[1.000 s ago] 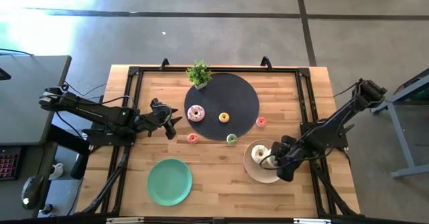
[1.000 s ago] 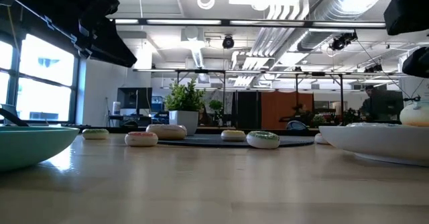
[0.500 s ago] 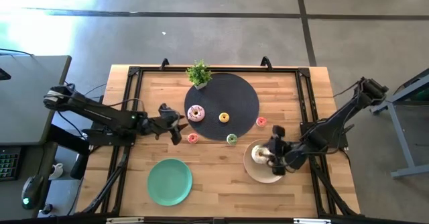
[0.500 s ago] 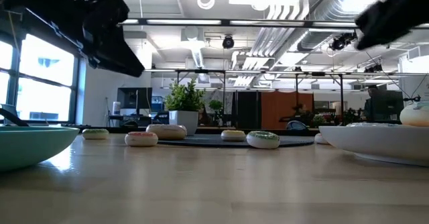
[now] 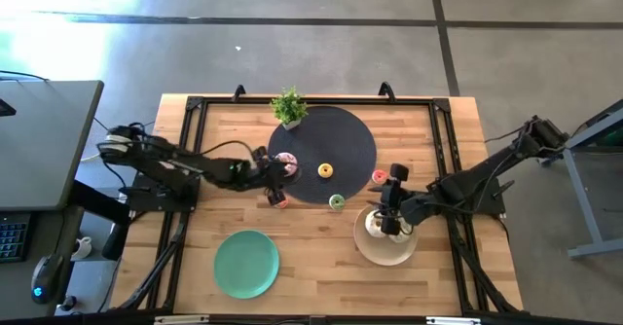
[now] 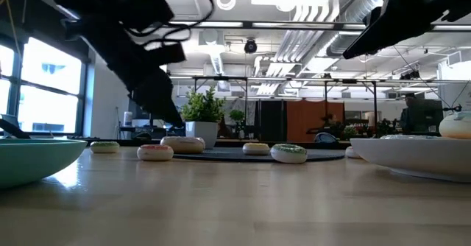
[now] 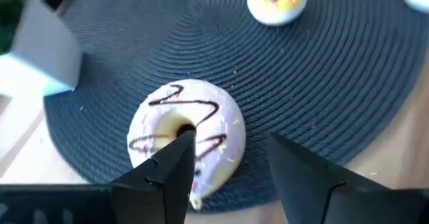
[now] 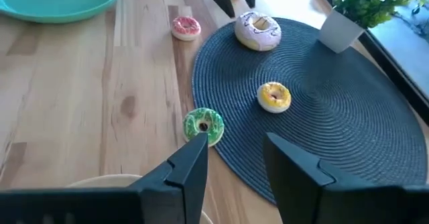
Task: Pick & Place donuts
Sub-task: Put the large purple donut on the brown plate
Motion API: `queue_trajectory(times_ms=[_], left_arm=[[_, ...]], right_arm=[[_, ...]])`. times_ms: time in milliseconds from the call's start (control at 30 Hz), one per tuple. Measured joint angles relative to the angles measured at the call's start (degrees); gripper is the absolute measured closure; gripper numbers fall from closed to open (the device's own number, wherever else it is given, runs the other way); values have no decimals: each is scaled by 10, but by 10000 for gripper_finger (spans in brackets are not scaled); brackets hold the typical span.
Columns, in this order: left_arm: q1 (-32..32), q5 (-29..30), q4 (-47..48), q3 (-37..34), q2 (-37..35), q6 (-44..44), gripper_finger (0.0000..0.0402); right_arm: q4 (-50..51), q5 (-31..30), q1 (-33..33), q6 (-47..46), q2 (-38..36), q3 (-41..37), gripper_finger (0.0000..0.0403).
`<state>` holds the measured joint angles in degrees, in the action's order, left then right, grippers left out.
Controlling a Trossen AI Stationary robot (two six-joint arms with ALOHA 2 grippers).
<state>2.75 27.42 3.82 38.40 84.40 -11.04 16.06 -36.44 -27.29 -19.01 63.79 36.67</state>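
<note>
The left gripper (image 7: 224, 167) hangs with its fingers spread over the large pink-iced ring donut with dark drizzle (image 7: 186, 133), one finger above its hole, the other just off its rim. A second ago this arm waited well back over bare wood; it has reached in to the edge of the round dark woven mat (image 7: 322, 83), so a grasp looks imminent.

The right gripper (image 8: 231, 160), fingers also apart, has lifted off the white round plate (image 5: 384, 252), leaving a donut there, and now faces the small green-iced donut (image 8: 204, 125).

In the high view the pink donut is partly covered by the left gripper. The plate's donut is partly hidden under the right arm.
</note>
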Motion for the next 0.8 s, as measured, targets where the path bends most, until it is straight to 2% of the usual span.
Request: queue_trajectory(times_ms=[167,400,500,600,700,800], left_arm=[[-45,-66,90,58,44,46,220],[-81,-82,84,68,110,48,225],[-79,-78,76,67,113,63,257],[-81,-98,59,71,115,68,317],[-80,-109,99,93,100,67,380],[-80,-124,122,127,89,67,383]], right_arm=[[-1,26,15,0,0,0,263],[-1,24,18,19,0,0,263],[-1,24,18,93,0,0,264],[-9,23,18,214,0,0,268],[-30,20,18,333,0,0,272],[-64,21,18,417,0,0,276]])
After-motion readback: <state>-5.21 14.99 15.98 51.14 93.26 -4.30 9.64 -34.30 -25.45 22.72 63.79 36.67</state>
